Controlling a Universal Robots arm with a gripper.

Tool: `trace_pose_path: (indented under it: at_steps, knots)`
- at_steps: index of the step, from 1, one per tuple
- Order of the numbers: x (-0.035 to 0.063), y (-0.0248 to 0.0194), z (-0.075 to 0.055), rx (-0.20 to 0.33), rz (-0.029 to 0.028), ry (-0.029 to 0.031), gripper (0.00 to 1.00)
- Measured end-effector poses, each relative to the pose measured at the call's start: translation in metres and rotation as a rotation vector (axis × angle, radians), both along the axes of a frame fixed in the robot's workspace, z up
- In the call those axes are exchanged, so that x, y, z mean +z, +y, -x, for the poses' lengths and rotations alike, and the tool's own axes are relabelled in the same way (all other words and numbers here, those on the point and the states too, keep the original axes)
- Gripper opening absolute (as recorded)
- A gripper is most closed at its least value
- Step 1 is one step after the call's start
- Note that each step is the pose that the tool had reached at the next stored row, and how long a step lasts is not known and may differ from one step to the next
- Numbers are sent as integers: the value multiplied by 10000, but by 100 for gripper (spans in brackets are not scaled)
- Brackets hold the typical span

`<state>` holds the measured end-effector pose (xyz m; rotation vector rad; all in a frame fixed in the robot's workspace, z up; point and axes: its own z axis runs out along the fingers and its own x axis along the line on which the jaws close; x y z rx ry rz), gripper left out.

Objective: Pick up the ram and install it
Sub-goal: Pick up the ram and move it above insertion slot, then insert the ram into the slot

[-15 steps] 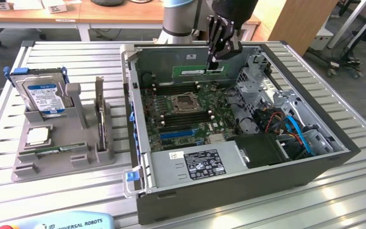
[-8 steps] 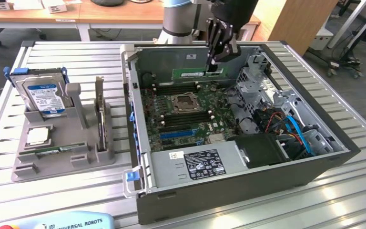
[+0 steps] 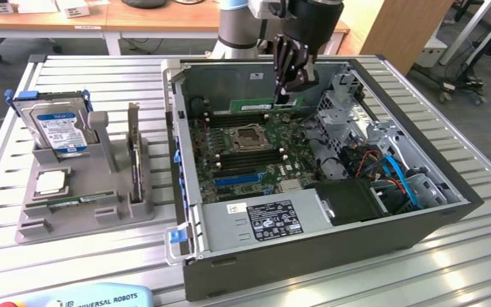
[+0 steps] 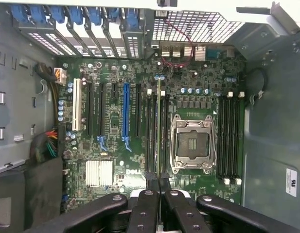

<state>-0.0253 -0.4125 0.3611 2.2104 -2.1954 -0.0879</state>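
Ram [image 3: 258, 106] pinched fast in gripper [image 3: 286, 96], hanging inside open computer case [image 3: 314, 256] at twelve o'clock from CPU socket [image 3: 250, 136], exterior view; hard drive [image 3: 58, 128] standing in grey holder [image 3: 87, 214].

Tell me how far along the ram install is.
Done: the ram is picked up and inside the computer case. In hand: the gripper holds it edge-down over the memory slots beside the CPU socket. Left: seating it; it does not look pressed in yet.

The ram [image 3: 267, 106] — thin green stick — on edge, level, gripped by the pincer [image 3: 286, 97] above the motherboard [image 3: 228, 157]
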Motion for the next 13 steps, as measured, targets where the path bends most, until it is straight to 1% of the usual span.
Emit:
trace_pose_path:
  at_steps: [1,13]
  knots:
    - [-12,0,0,0,0,0,12]
    - [-13,0,0,0,1,0,12]
